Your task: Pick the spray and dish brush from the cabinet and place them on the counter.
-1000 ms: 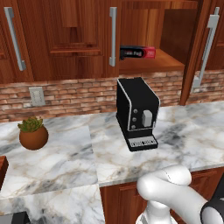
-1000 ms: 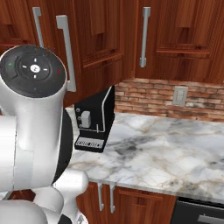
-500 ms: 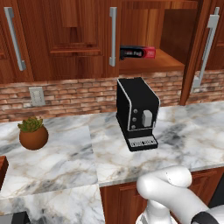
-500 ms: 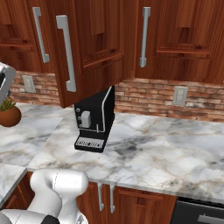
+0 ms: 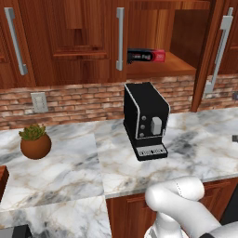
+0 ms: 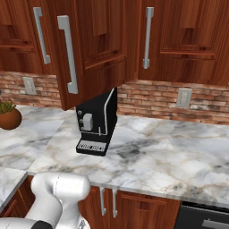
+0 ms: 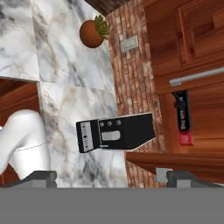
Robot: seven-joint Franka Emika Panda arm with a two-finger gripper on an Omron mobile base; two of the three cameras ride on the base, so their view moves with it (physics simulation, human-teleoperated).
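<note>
Cabinet (image 5: 74, 42) first, since both items have to come out of it. Compared with a second ago, the big white arm that blocked the left of the right base view has folded down low, while the coffee machine and the worktop sit exactly where they were. So the base has not driven, and only the arm has swung. I judge this to be a repositioning before any reach, with neither item fetched yet.

Going left to right in the left base view:
- A round terracotta plant pot (image 5: 35, 144) with a green tuft stands on the counter (image 5: 69, 162), a glossy white-grey marble with brownish veins.
- A pale wall socket (image 5: 39, 101) sits above it on the rough brick backsplash.
- Next come panelled, reddish-brown cabinet doors with long grey bar handles.
- A boxy, glossy black coffee machine (image 5: 145, 120) stands below them.
- Above it the cabinet stands open, and on its wooden shelf (image 5: 172, 69) lies a long black-and-red box (image 5: 146, 56).
- I cannot tell where the spray and the dish brush stand. The inside is shadowed and partly behind the doors.

In the hand view the gripper (image 7: 114, 178) has its jaws released and spread wide, with nothing between them
</note>
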